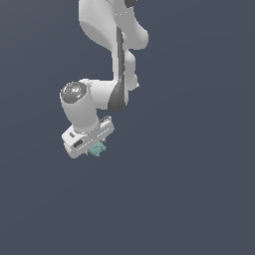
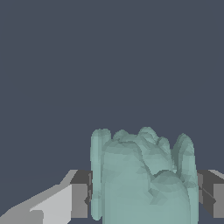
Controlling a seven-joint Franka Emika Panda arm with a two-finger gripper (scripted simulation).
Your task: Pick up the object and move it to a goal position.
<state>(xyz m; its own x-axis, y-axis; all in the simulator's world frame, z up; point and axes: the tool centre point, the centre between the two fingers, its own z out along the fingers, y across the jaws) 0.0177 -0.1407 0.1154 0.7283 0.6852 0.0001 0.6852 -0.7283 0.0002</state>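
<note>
Object (image 2: 144,179) is sitting clamped between the claw (image 1: 96,149) fingers (image 2: 81,199), which are closing on both its sides; carrying appears underway, calling next for steady travel toward the goal.

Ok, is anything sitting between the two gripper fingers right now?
Yes. In the wrist view the pale teal chunk fills the gap between the dark fingers, touching both. The exterior view shows it tucked under the gripper.
</note>
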